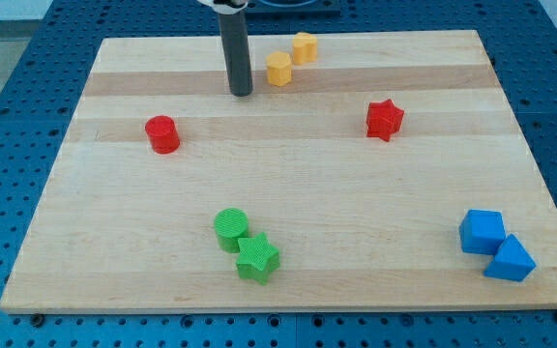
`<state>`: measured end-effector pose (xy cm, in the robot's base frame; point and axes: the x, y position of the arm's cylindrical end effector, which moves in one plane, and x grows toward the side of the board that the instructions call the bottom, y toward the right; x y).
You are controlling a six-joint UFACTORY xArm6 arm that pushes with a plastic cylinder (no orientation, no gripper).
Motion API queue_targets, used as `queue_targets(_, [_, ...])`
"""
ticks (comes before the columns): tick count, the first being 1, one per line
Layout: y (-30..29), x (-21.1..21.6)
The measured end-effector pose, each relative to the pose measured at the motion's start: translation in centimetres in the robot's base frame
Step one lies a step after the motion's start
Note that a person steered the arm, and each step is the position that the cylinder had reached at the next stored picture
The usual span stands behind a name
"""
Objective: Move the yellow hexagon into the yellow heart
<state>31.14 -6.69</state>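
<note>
- The yellow hexagon [278, 69] sat near the view's top of the wooden board [356, 193], a small ribbed plastic piece with flat sides.
- The yellow heart [304, 47] stood just beside it, up and to the view's right, close enough that I could not tell whether they touched.
- There was no claw to open or shut: my tip [241, 93], the end of a dark smooth rod, rested on the board just left of the hexagon, apart from it.
- Elsewhere lay a red cylinder [162, 133], red star [385, 119], green cylinder [230, 228], green star [257, 258], blue cube [481, 231] and a blue triangular block [511, 259].
</note>
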Motion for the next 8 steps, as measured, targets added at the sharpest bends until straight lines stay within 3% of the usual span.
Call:
queue_targets(3, [2.1, -1.3])
queue_targets(7, [2.2, -6.4])
queue_targets(8, [1.8, -3.6])
